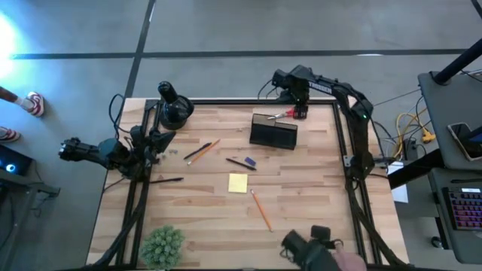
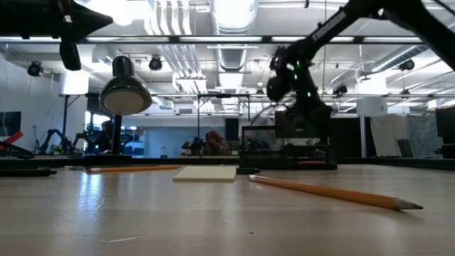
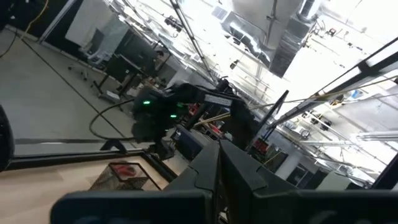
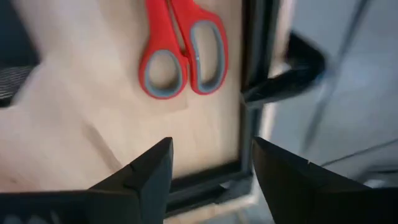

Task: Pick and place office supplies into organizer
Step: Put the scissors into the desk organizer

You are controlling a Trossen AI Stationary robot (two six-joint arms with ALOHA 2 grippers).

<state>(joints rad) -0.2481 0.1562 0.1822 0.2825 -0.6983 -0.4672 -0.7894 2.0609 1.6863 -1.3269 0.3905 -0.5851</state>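
We are hovering right pincer (image 4: 208, 165), fingers spread and empty, at far bench (image 1: 301, 188) edge; red-handled scissors (image 4: 182, 53) lying just ahead, handles toward us, beside organizer (image 1: 273, 133). Left pincer (image 3: 217, 180) clenched, waiting far off.

Both arms are dark, jointed tubes trailing black cables. The right claw (image 4: 208, 171) has matte black wedge-shaped fingers; a green light glows behind it.
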